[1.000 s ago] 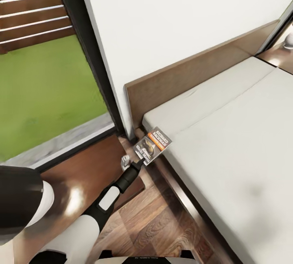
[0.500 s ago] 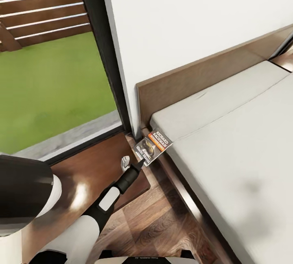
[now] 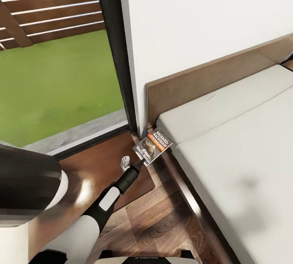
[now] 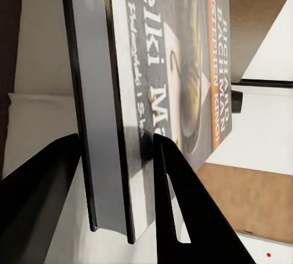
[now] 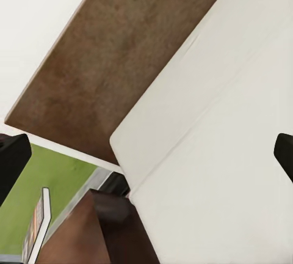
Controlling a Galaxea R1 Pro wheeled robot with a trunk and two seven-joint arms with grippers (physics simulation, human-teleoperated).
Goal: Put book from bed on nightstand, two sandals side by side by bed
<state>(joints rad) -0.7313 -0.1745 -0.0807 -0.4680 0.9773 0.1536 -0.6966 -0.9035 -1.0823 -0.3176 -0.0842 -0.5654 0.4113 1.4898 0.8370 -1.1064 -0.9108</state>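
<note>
Nearest the camera in the head view, the left arm extends from 7 o'clock toward centre. The left gripper (image 3: 138, 162) pinches the book (image 3: 152, 146) by its lower edge; the left wrist view confirms both fingers (image 4: 183, 209) pressed against the covers, page edge between them. The book is held off the mattress, over the gap between the nightstand (image 3: 93, 170) and the bed (image 3: 228, 146), with the nightstand's glossy top just beside it at 8 o'clock.

Progress, as judged: the book is lifted from the bed but not yet set down. Placement on the nightstand remains. The sandals remain to be placed.

The right gripper (image 5: 146, 154) has its fingertips spread wide apart, holding nothing, over the mattress near the headboard (image 5: 122, 50).

Clearances: the nightstand top is bare, bounded at 11 o'clock by the window (image 3: 61, 64) frame and at 1 o'clock by the wall. A strip of floor (image 3: 162, 223) lies open at 6 o'clock beside the bed frame edge.
</note>
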